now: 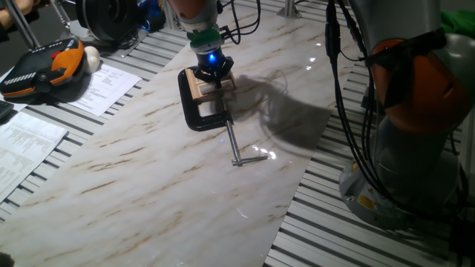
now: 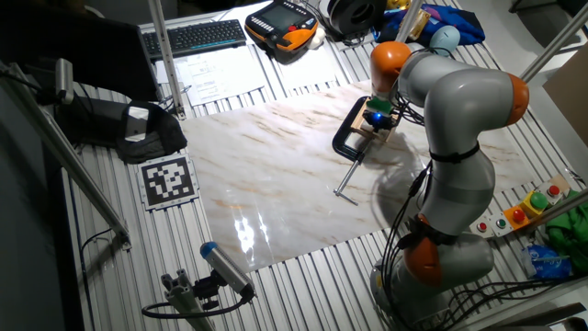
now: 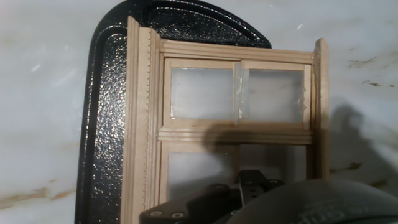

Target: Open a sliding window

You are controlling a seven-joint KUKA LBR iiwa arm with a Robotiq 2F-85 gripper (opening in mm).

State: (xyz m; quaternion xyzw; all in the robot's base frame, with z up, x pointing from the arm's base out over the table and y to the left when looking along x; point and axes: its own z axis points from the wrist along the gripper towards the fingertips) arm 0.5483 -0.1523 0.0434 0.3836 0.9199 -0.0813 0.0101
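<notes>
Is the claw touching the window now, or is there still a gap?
Cannot tell. In the hand view the claw overlaps the lower panes of the window, but no contact or gap shows. Both fixed views are too small and blocked.

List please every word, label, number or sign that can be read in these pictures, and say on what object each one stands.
No text can be read as words.
Printed sheets: lines of print, too small to read.
Square black-and-white marker card: a coded pattern, no letters.
Keyboard: key legends too small to read.
Orange and black pendant: labels blurred.
Sliding window and black C-clamp: no marking visible.
</notes>
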